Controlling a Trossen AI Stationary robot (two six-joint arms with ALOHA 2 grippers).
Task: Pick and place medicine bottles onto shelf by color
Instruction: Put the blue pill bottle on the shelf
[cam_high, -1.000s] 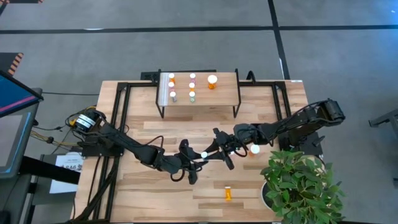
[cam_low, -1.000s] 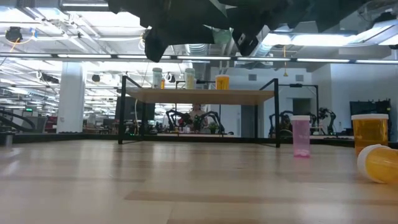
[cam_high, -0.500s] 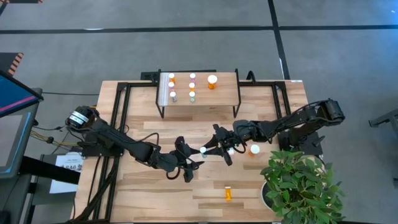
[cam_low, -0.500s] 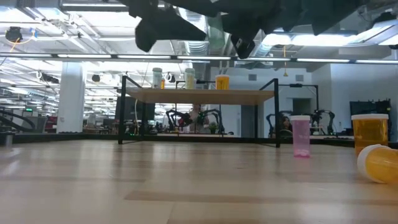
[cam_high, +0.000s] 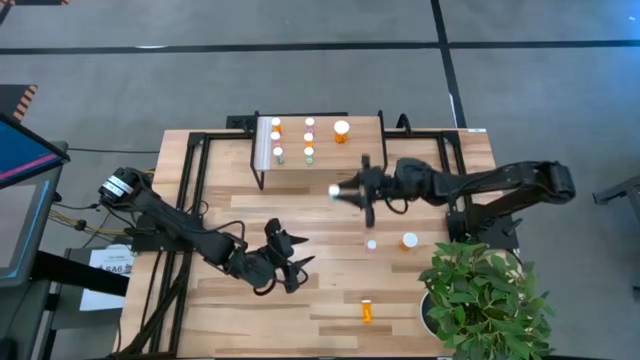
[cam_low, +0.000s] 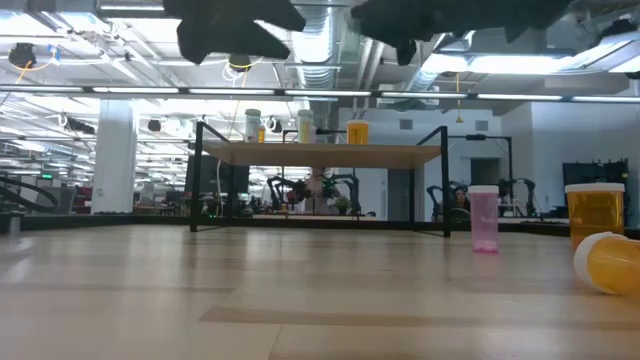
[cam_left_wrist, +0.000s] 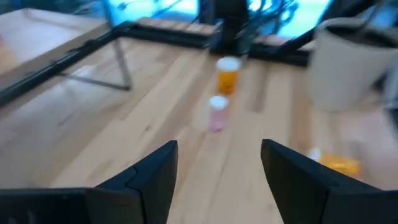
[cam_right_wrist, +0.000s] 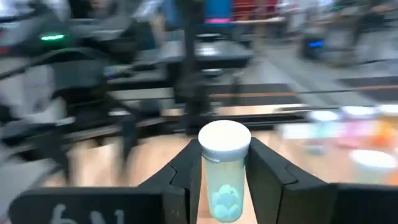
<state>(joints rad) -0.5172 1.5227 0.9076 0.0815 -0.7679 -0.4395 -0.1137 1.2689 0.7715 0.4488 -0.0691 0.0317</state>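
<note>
My right gripper (cam_high: 347, 190) hangs above the table just in front of the shelf (cam_high: 360, 150), shut on a pale green bottle (cam_right_wrist: 224, 186) with a white cap (cam_high: 334, 190). My left gripper (cam_high: 290, 256) is open and empty over the table's near middle, its fingers wide apart (cam_left_wrist: 217, 149). The shelf, light wood on black legs (cam_low: 325, 154), carries several upright orange, pink and pale bottles (cam_high: 309, 137). A pink bottle (cam_high: 371, 244) and a wider orange bottle (cam_high: 409, 240) stand on the table; another orange bottle (cam_high: 367, 311) lies on its side. My right gripper pinches the pale green bottle between its two fingers, on the body (cam_right_wrist: 224, 198) just below the white cap (cam_right_wrist: 224, 140). The fingers come level from the table's right. The bottle stands upright in the hold, lifted clear of the table.
A potted plant (cam_high: 480, 295) in a white pot (cam_left_wrist: 348, 62) fills the near right corner. Black frame rails (cam_high: 190, 190) run along the table's sides. Bare wood (cam_high: 330, 215) lies between the shelf's front legs and the loose bottles.
Both grippers met at the pale bottle over the table's middle. The right gripper then carried it up and toward the far edge, to just in front of the shelf. The left gripper drew back to the left, open and empty.
</note>
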